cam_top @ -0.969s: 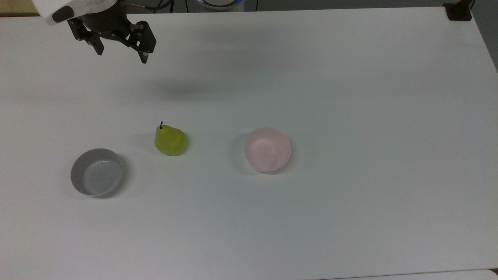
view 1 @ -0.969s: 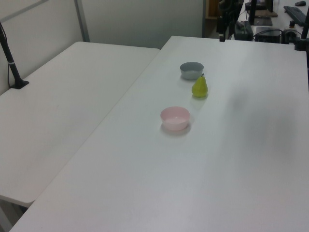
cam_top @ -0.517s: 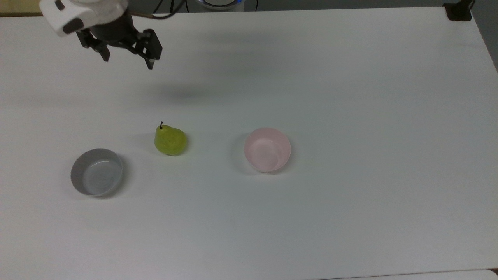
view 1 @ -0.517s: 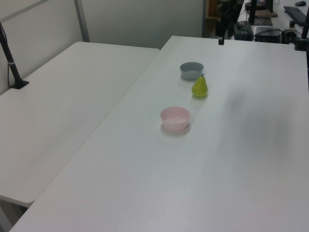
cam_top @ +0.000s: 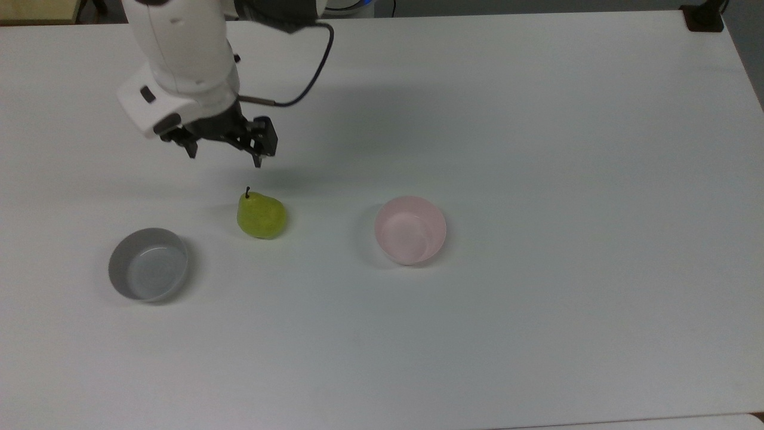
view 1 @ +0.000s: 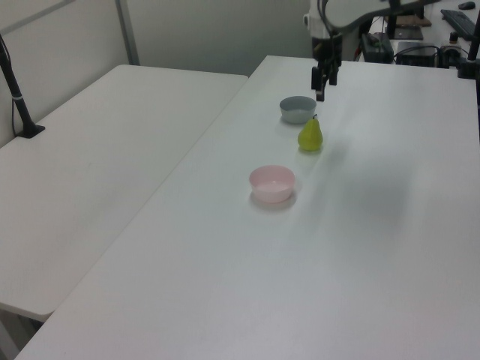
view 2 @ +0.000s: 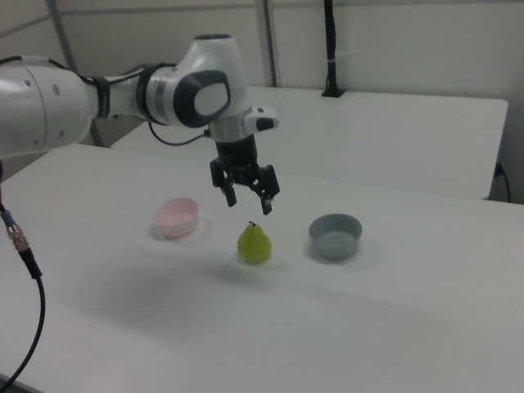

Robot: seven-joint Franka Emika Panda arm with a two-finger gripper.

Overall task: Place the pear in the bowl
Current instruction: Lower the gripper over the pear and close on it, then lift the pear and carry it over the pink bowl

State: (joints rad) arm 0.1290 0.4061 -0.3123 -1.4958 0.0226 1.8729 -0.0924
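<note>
We are in the approach step: our gripper (cam_top: 224, 154) hangs with its fingers spread and empty, just above the pear (cam_top: 261, 215), which stands upright on the table (cam_top: 537, 119) between the grey bowl (cam_top: 148, 264) and the pink bowl (cam_top: 410, 229). Next, we judge, we need to centre over the pear, descend around its body and close.

Pretty bright, even overhead light all round, no harsh glare. The white table (cam_top: 537, 149) looks a bit grey-green in the top view. Shadows are soft and smeary: a faint dark patch under the arm (cam_top: 179, 54), small soft ones beside the pear (cam_top: 261, 215) and both bowls. Slightly grainy overall.
</note>
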